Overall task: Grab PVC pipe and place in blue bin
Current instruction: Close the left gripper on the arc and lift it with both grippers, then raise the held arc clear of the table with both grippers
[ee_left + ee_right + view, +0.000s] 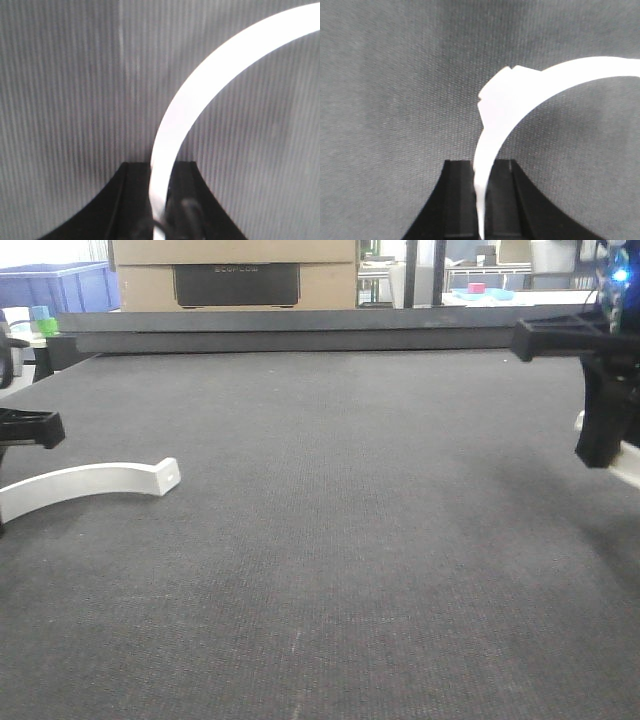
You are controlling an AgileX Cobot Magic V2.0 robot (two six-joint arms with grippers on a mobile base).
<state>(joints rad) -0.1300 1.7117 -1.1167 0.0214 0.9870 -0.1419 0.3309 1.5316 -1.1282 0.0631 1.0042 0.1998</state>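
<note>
Attention starts at the far left rear, where the blue bin (60, 288) stands beyond the raised back ledge of the dark carpeted table (350, 570). Only its upper wall and rim show.

Below it, the left gripper (160, 172) is pinching one end of the left curved PVC pipe (100, 480). In the wrist view the white strip runs straight down into the narrow gap between the black fingers. The pipe arcs out to the right, and its socket end sits very low. Whether that end touches the carpet, I cannot tell.

Since the grip is at one tip of a long bend, I judge that the pipe will want to swivel in the pinch. It is best lifted straight up first, then swung slowly, with the free end kept clear of the ledge. Let go only once the whole arc is over the bin's mouth.

A cardboard box (235, 290) stands behind the ledge at the centre, out of the likely path.

At the far right, the right gripper (480, 170) is likewise closed on the thin end of the right curved PVC pipe (560, 75). It is raised above the carpet, with the stepped socket out in front. This arm has the whole table to cross, so it seems wise to move one arm at a time, left first, lest the two arcs meet.
</note>
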